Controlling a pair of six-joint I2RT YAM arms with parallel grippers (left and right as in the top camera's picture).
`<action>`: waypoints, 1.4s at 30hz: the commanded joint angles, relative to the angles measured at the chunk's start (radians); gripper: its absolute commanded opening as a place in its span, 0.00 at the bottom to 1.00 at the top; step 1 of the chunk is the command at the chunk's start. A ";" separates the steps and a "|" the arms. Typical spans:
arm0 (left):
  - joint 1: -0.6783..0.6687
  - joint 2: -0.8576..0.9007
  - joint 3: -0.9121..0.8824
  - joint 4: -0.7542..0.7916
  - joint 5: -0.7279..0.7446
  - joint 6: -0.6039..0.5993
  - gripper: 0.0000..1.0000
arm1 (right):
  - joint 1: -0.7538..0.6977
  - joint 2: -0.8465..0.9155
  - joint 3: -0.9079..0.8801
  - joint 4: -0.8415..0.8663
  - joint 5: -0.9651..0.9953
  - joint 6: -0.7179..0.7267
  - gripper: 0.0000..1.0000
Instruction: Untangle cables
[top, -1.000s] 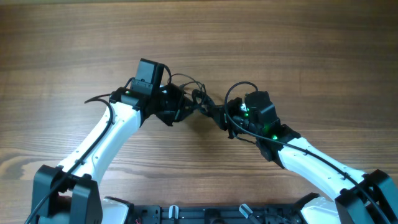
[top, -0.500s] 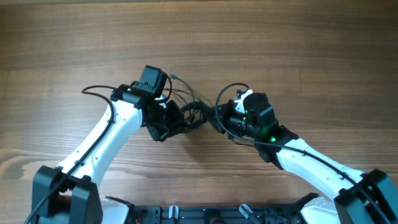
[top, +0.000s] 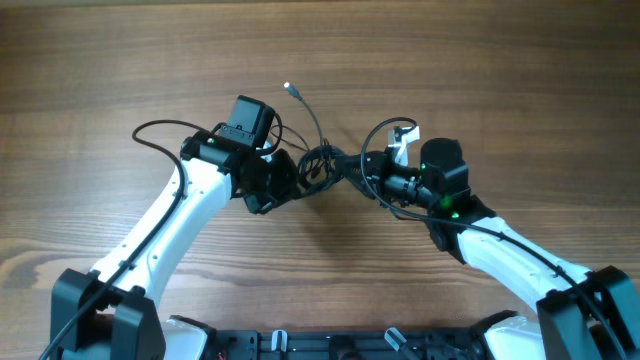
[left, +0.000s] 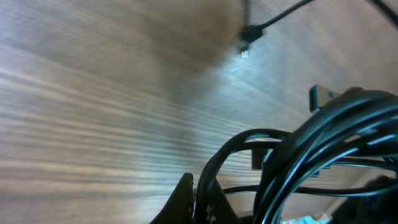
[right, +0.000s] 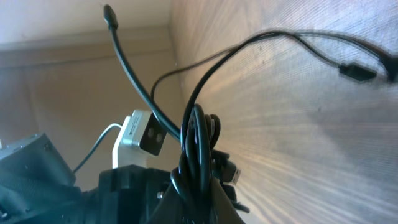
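The cables (top: 320, 163) are thin black wires knotted in a small bundle at the table's middle, held between both grippers. One strand runs up to a small plug end (top: 288, 88). My left gripper (top: 285, 180) is shut on a strand at the bundle's left; the left wrist view shows its jaws (left: 202, 199) pinching one wire, with the looped cables (left: 323, 143) to the right. My right gripper (top: 358, 168) is shut on the bundle's right side; the right wrist view shows its jaws (right: 196, 186) clamped on several twisted cables (right: 198, 134).
The wooden table (top: 480, 70) stretches all round. A thicker black arm cable (top: 160, 128) loops out at the left arm, another arcs above the right wrist (top: 385, 130). A loose plug end (left: 249, 34) hangs above the wood in the left wrist view.
Both grippers have stayed on the bundle and drawn slightly apart. A strand with its plug end has swung out upward from the bundle. The right wrist has rotated and shifted right.
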 joint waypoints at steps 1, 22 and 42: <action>0.031 0.008 -0.077 0.077 -0.014 0.074 0.04 | -0.137 -0.015 0.028 -0.028 0.181 -0.063 0.11; 0.144 0.008 -0.076 0.181 0.096 -0.204 0.04 | 0.140 -0.015 0.028 -0.121 0.018 -0.768 0.89; 0.144 0.008 -0.076 0.180 0.358 -0.179 0.04 | 0.447 -0.015 0.028 -0.123 0.800 -1.186 0.04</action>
